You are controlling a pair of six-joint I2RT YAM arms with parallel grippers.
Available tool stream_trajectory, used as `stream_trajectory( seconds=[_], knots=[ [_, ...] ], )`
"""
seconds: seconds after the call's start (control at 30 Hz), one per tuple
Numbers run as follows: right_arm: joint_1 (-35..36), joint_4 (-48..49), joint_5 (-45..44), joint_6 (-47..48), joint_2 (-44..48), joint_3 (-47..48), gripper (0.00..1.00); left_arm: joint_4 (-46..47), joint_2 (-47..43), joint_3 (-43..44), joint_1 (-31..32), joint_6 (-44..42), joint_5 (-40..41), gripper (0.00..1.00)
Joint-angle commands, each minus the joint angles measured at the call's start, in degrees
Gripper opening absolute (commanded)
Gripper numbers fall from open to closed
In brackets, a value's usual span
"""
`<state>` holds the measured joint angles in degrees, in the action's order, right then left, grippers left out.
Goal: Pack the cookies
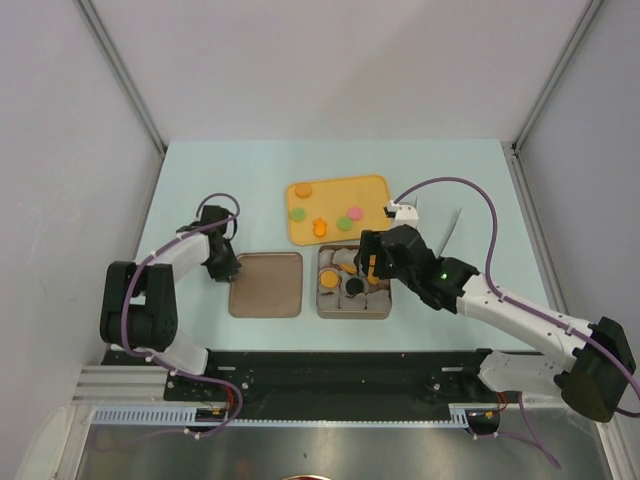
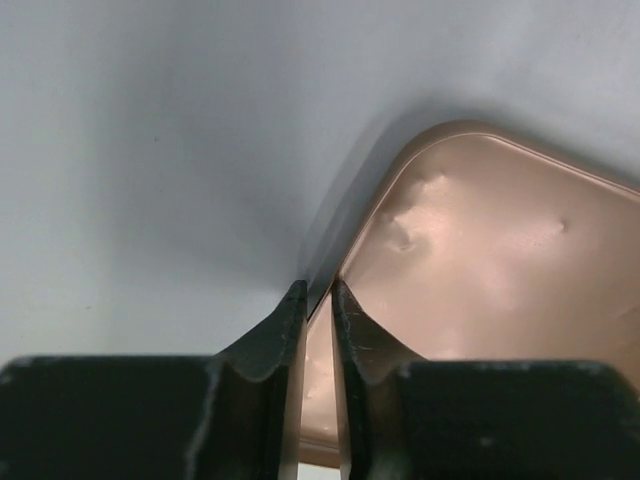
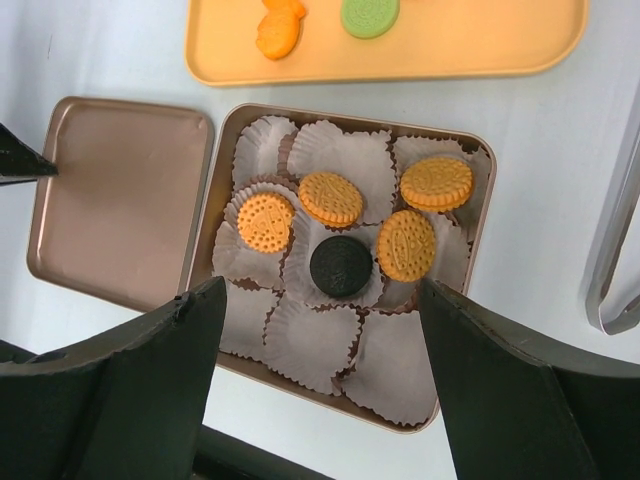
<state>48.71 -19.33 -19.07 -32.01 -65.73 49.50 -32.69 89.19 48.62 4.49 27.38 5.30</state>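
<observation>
Pale blue table (image 1: pixel 200 180), top view: we note cookies (image 1: pixel 354 212) on the orange tray (image 1: pixel 370 190), more in the tin (image 1: pixel 320 300). Left wrist: left gripper (image 2: pixel 318 330) pinched on the lid (image 2: pixel 500 260) rim. Right wrist: we see the right gripper (image 3: pixel 320 290) spread wide above five tinned cookies.

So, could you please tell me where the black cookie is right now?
In the right wrist view, the black cookie sits in a paper cup near the middle of the tin, with round orange cookies just above it.

Five cookies (image 3: pixel 330 198) lie in the tin (image 3: pixel 487 158), others on the tray (image 3: pixel 450 45).
</observation>
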Motion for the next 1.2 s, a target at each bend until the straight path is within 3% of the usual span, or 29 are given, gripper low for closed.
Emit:
stream_trajectory(
  seconds=[0.0,0.1,0.9,1.17],
  knots=[
    [0.42,2.19,-0.7,-0.77,1.84,-0.54,0.82,0.69,1.96,-0.37,-0.27,-0.39,-2.57,0.12],
    [0.42,1.93,-0.79,-1.04,1.75,-0.54,0.82,0.78,0.47,-0.46,-0.27,-0.31,-2.75,0.01],
    [1.74,6.41,2.63,3.09,2.28,2.27,0.81,-9.5,-30.21,4.72,0.51,1.45,-0.2,0.01],
    [-3.44,17.11,22.83,1.6,1.75,2.62,0.82,-8.8,-34.6,10.26,5.88,1.72,-4.76,0.0]
  ],
)
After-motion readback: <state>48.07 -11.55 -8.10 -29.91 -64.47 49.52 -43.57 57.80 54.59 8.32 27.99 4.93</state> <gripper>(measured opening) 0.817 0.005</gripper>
